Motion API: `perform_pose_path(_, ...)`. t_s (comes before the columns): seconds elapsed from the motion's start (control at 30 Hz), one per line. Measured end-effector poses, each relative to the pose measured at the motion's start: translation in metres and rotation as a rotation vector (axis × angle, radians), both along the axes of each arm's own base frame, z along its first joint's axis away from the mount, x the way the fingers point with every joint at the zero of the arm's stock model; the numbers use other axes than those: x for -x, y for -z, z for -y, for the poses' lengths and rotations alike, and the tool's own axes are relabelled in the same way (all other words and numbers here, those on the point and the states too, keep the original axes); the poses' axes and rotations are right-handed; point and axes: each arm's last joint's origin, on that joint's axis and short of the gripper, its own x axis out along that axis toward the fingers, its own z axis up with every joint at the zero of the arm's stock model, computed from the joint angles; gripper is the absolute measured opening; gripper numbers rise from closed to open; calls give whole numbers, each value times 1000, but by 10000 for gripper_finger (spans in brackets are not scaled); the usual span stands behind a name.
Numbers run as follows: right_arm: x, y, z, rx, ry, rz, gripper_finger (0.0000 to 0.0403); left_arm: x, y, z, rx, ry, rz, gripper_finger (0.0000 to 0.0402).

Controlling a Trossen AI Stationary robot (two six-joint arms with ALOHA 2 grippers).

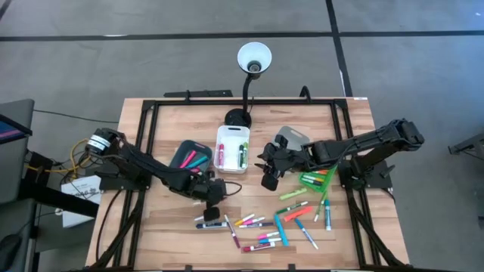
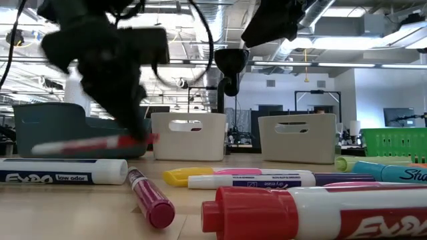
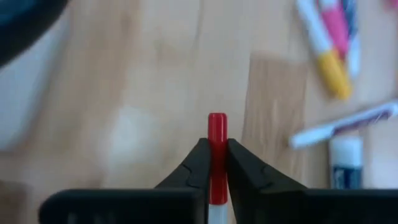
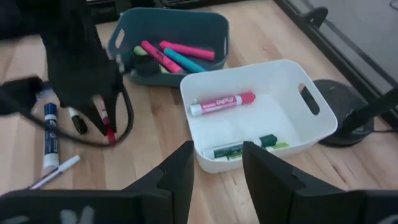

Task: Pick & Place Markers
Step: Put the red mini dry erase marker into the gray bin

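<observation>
Left claw (image 3: 212,163) is clamped on a red-capped marker (image 3: 216,134), held just above the wooden table (image 1: 174,227) in front of the teal bin (image 4: 186,28), with the loose markers (image 1: 272,227) scattered on the table near it. Right claw (image 4: 216,163) hovers with fingers apart and nothing between them just to the right of the white bin (image 4: 292,93), which holds a pink marker (image 4: 222,103) and a green one (image 4: 244,147). The teal bin has pink and teal markers in it.

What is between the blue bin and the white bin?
Nothing but bare wooden table separates the teal bin and the white bin, as the right wrist view shows.
</observation>
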Motion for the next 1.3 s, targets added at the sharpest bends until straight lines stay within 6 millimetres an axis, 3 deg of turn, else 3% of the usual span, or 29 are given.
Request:
perform_pose_path(0.33, -2, -4, -8, 143, -141, 13, 127, 21, -96, -10, -140, -12, 468, 34)
perform_pose_path(0.47, 0, -5, -19, 219, -251, -1, 127, 21, -121, -12, -222, 33, 640, 30)
perform_pose_path(0.63, -4, 7, -18, 217, -412, 87, 127, 16, -131, -18, -312, 70, 733, 39)
perform_pose_path(0.9, -18, 41, 20, 239, -400, 349, 127, 13, -131, -26, -325, 42, 733, 37)
perform_pose_path(1.03, -33, 50, 21, 182, -537, 498, 127, 12, -133, -27, -349, 51, 742, 40)
perform_pose_path(1.3, -58, 68, 18, 157, -543, 618, 127, 12, -133, -27, -351, 50, 743, 40)
